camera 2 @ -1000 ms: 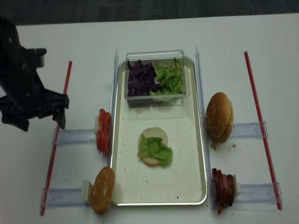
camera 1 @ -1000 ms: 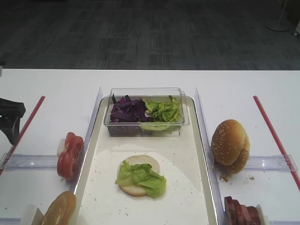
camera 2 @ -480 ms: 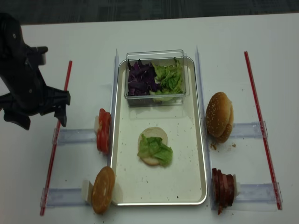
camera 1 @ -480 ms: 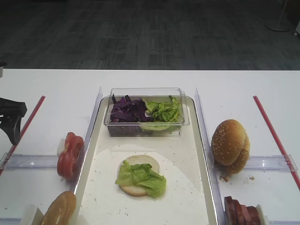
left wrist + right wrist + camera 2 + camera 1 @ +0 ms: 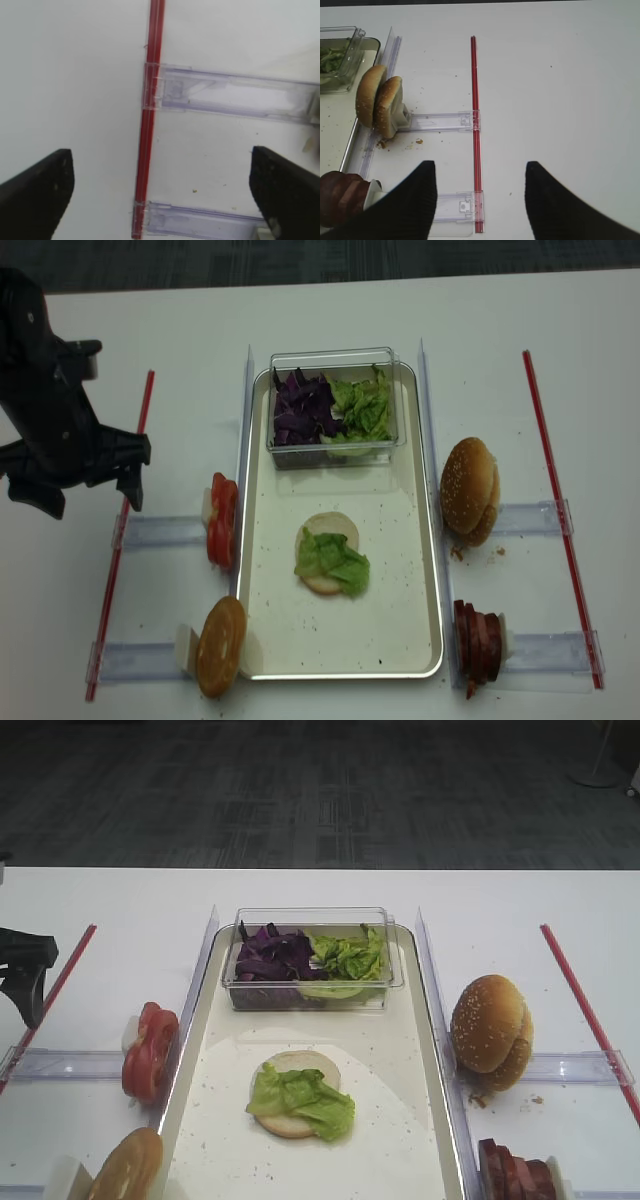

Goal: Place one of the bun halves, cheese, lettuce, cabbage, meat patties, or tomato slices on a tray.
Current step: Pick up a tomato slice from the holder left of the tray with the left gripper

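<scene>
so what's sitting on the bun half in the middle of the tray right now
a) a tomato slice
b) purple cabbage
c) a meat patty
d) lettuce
d: a green crinkly lettuce leaf lies on the bun half on the tray, with nothing red, brown or purple on it.

Long cream-white shallow tray [image 5: 420, 570] at table centre. Small clear plastic box [image 5: 333, 358] sits at its far end, purple shredded cabbage [image 5: 300, 408] left inside, green crinkly lettuce [image 5: 362, 406] right. Mid-tray: pale round bun half [image 5: 335, 529] under a lettuce leaf. Red tomato slices [image 5: 221, 521] left of tray; sesame bun halves [image 5: 469, 490] and, nearer, dark brown meat patties [image 5: 479, 644] right.
</scene>
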Robot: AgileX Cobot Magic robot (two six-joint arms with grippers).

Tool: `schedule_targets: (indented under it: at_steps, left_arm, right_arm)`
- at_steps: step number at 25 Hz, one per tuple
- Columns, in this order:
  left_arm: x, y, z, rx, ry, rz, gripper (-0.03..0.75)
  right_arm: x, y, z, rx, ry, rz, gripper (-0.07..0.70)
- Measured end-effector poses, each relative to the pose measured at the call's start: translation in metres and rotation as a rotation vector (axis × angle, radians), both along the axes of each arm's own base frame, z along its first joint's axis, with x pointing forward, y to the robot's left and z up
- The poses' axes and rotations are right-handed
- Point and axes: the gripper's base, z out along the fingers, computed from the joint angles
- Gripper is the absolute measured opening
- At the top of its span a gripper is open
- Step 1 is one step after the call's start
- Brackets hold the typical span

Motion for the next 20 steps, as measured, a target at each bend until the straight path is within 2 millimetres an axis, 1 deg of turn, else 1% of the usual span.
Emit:
schedule_targets:
  at_steps: [12, 17, 20]
  left_arm:
    - [0.0003, 0.0, 0.0, -0.007, -0.023, 0.216, 0.653]
    - [0.0007, -0.0006, 0.0, -0.014, -0.028, 0.239, 0.653]
    - [0.0025, -0.0045, -0.0001, -0.047, -0.045, 0.241, 0.653]
  right_arm:
    - [0.0, 0.0, 0.0, 0.0, 0.0, 0.0, 0.427]
    - [0.0, 0.0, 0.0, 0.0, 0.0, 0.0, 0.427]
    - [0.0, 0.0, 0.0, 0.0, 0.0, 0.0, 0.427]
